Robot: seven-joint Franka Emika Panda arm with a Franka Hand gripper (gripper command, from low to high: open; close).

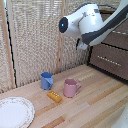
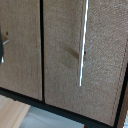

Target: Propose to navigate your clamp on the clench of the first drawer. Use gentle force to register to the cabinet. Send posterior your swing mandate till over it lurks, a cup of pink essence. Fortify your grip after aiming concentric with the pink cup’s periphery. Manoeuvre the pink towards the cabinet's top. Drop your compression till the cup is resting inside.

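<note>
The pink cup (image 1: 71, 87) stands upright on the wooden table, its loop handle toward the exterior view's right. The dark brown cabinet (image 1: 111, 56) rises at the exterior view's right. My white and grey arm hangs high in front of it, well above and away from the cup. Of the clamp (image 1: 82, 46) only a small part shows under the wrist, so its jaws are unreadable. The wrist view looks straight at a brown drawer front (image 2: 60, 60) with its long silver bar handle (image 2: 82, 45); a grey bit of one finger (image 2: 3, 47) shows at the frame's edge.
A blue mug (image 1: 46, 80) stands just to the exterior view's left of the pink cup. A yellow block (image 1: 54, 96) lies in front of them. A white patterned plate (image 1: 15, 112) sits at the near left corner. A woven screen (image 1: 35, 35) backs the table.
</note>
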